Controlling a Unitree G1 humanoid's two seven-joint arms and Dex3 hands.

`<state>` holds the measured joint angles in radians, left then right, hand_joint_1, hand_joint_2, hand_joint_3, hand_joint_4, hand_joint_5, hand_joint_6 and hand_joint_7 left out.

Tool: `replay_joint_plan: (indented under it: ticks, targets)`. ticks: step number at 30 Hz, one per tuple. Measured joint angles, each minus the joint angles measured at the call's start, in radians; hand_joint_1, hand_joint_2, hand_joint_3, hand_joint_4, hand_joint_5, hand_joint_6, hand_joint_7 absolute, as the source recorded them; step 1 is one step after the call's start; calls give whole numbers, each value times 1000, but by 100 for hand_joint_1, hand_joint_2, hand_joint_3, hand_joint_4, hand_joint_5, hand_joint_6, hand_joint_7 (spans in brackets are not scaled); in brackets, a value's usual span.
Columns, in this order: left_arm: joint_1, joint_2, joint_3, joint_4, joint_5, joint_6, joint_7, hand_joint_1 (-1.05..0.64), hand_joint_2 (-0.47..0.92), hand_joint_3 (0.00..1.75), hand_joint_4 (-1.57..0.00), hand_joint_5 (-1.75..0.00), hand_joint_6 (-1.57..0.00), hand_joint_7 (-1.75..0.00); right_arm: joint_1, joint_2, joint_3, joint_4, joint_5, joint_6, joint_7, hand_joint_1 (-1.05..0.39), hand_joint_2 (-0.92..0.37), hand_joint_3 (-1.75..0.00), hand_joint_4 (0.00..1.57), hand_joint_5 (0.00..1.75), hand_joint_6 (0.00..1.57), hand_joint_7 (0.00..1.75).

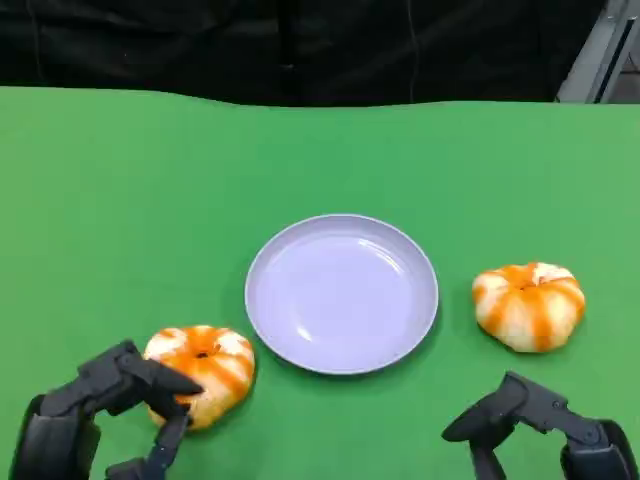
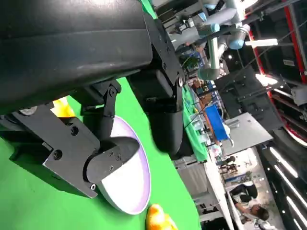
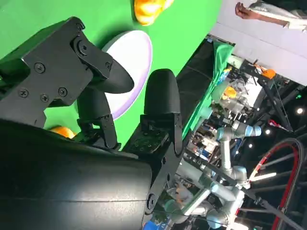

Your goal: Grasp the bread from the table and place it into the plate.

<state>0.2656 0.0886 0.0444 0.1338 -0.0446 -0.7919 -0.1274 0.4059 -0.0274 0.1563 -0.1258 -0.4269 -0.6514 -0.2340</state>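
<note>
A lilac plate (image 1: 340, 295) lies bare at the middle of the green table. Two orange-and-white pumpkin-shaped breads rest on the cloth: one to the plate's left (image 1: 205, 368), one to its right (image 1: 530, 305). My left hand (image 1: 110, 415) reaches the left bread's near-left side, one finger lying over its edge and another below it, fingers apart. In the left wrist view, that bread (image 2: 61, 108) peeks from behind the left hand (image 2: 96, 110), with the plate (image 2: 129, 187) beyond. My right hand (image 1: 540, 425) hovers open, nearer than the right bread and apart from it.
The table's far edge meets a black backdrop (image 1: 300, 45). In the right wrist view, the plate (image 3: 134, 57) and the left bread (image 3: 148, 9) lie past my right hand (image 3: 105, 96); a person's arm (image 3: 259, 12) and other robot arms show beyond the table.
</note>
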Motion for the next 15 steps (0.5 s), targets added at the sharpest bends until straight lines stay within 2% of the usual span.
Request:
replay_joint_plan:
  ticks: [3, 5, 7, 12, 15]
  targets:
    - [-4, 21, 4, 0, 60, 3, 1, -19, 75, 39, -39, -73, -47, -15, 0, 0, 2, 0, -3, 5, 0, -9, -34, -130, 73, 153, 77, 123]
    - [-7, 38, 10, -1, 125, 17, 6, -29, 84, 19, -20, -68, -38, -5, -1, 1, 2, 0, -3, 5, 0, -7, -34, -130, 73, 153, 77, 123]
    - [-10, 55, 16, -7, 205, 53, 23, -37, 89, 10, -10, -67, -30, -1, -2, 1, 4, -1, -2, 6, 0, -8, -33, -131, 73, 152, 77, 122]
    - [-9, 70, 13, -91, 362, 189, 56, -40, 89, 2, -4, -69, -23, 0, -1, 3, 4, -4, -9, 8, -4, -8, -33, -131, 73, 151, 78, 121]
    - [-8, 70, -2, -151, 420, 262, 68, -41, 84, 0, -4, -69, -22, 0, 0, 5, 4, -8, -12, 12, -5, -9, -34, -130, 72, 152, 78, 121]
